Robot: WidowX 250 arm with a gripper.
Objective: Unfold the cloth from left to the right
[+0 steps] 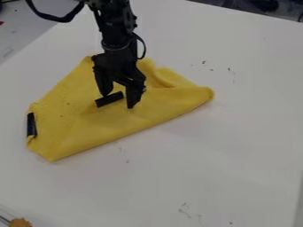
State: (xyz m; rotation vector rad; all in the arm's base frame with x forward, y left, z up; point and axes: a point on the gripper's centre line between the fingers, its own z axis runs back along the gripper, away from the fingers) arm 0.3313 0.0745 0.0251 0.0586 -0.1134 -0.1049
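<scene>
The yellow cloth point(89, 128) lies partly folded on the white table, with a long straight edge at the front and raised, rumpled folds at the back right. Its right end comes to a rounded corner. My gripper point(119, 101) hangs down over the middle of the cloth, open, its two fingers apart and their tips at or just above the fabric; whether they touch it I cannot tell. A short black strip point(109, 99) lies by the left fingertip, and another dark strip point(31, 124) sits at the cloth's left edge.
The white table point(237, 146) extends around the cloth, with small dark marks on it. An orange-brown object point(20, 222) shows at the bottom left corner. Dark items stand beyond the table's far edge at the top right.
</scene>
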